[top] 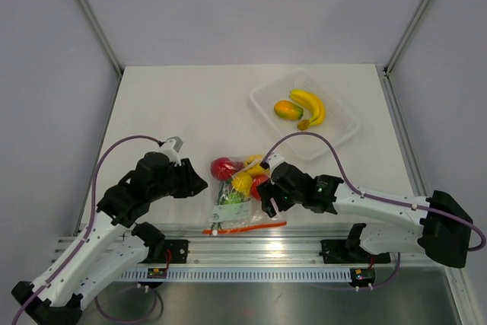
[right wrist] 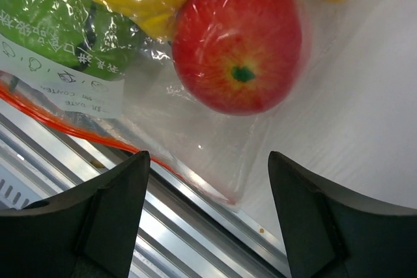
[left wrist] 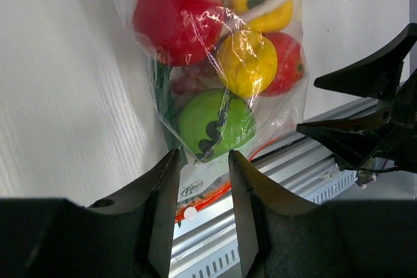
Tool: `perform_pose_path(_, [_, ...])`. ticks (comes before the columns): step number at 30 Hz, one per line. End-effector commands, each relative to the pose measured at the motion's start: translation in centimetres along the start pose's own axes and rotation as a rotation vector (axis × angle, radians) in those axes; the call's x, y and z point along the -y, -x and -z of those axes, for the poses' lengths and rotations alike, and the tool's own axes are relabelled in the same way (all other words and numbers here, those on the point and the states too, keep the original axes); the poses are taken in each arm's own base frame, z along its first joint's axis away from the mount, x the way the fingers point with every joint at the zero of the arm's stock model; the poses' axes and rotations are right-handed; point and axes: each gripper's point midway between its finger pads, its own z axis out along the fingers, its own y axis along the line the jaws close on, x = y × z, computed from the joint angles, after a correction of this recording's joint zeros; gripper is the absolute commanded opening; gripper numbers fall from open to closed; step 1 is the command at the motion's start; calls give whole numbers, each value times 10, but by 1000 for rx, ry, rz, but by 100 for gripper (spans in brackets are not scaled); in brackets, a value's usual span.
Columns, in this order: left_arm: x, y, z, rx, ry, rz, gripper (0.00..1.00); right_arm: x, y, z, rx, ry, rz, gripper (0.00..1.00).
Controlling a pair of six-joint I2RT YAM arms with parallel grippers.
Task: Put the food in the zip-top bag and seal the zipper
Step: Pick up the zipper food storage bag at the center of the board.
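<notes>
While the bag (top: 242, 188) lies at the 6 o'clock edge of the table (top: 152, 112), zipper (top: 251, 226) nearest the rail (top: 304, 245), the left gripper (left wrist: 203, 161) stands half open at its 9 o'clock, holding nothing; the right gripper (right wrist: 208, 161), at 3 o'clock, gapes wide, empty.

I have the bag (top: 238, 186) on the tabletop (top: 167, 104) between my left hand (top: 203, 186) and right hand (top: 264, 192). Behind-right of the bag, a tray (top: 278, 84) holds a banana (top: 313, 104) and a mango (top: 288, 109).

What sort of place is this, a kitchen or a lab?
Most likely a lab test cell: a white table boxed in by plain grey panels, an aluminium mounting rail at its near edge, and only plastic toy food.
</notes>
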Motion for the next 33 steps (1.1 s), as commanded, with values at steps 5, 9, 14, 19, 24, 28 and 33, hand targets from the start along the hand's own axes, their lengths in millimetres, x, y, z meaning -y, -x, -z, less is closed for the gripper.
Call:
perform_pose_path(5, [17, 24, -3, 64, -43, -25, 39, -32, -7, -25, -42, 133, -70, 61])
perform_pose_path(9, [22, 30, -3, 68, -48, -52, 39, -30, -2, -25, -20, 121, -75, 29])
perform_pose_path(14, [28, 35, -6, 70, -73, -80, 39, -26, 30, -2, 102, 97, -54, 0])
perform_pose_path(19, [34, 37, -8, 55, -95, -136, 39, -32, 84, 33, 252, 94, -11, 0])
perform_pose_path(24, [49, 47, 5, 56, -127, -307, 41, -37, 147, 59, 326, 123, -15, 0])
perform_pose_path(28, [69, 57, 25, 83, -167, -460, 45, -27, 189, 68, 352, 225, -57, 0])
perform_pose_path(33, [75, 56, 25, 67, -173, -563, 58, -5, 215, 55, 307, 251, -66, 0])
